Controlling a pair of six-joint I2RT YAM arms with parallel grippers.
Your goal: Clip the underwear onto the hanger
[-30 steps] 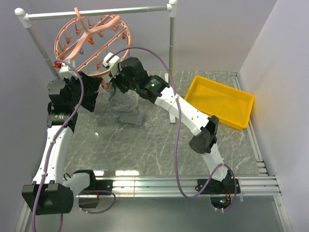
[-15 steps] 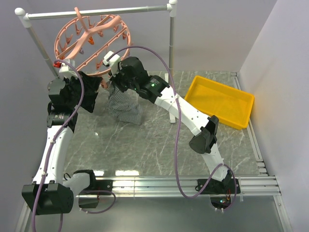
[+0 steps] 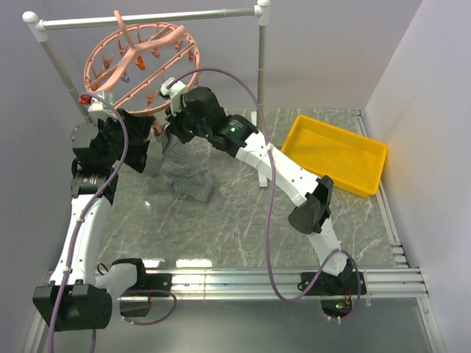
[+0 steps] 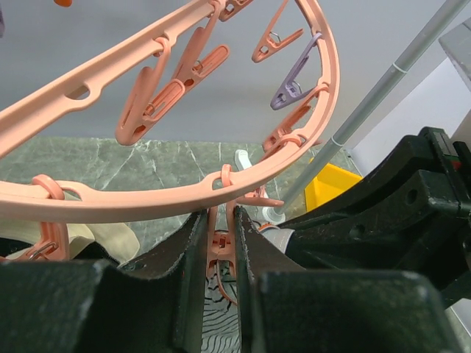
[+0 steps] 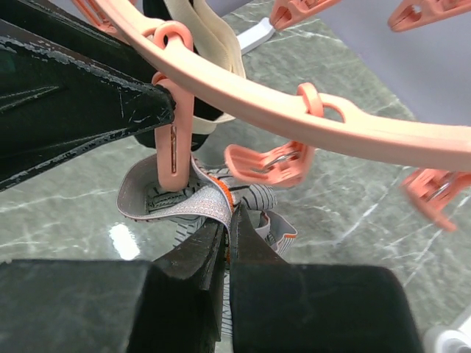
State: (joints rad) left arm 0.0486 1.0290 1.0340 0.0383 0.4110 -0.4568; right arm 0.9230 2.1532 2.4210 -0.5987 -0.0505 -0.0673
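Both tools are clamped mid-clipping: your left gripper (image 4: 221, 229) squeezes one clip (image 4: 221, 248) on the hanger (image 4: 147, 204), your right gripper (image 5: 228, 220) pinches the underwear (image 3: 184, 165) waistband (image 5: 184, 207) hanging just beneath, so next seat it between the clip's jaws.

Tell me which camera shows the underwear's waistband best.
Right wrist: the waistband sits pinched in the right gripper, beside a pink clip. Top external shows only the underwear hanging as striped cloth; left wrist, just a sliver of stripes.
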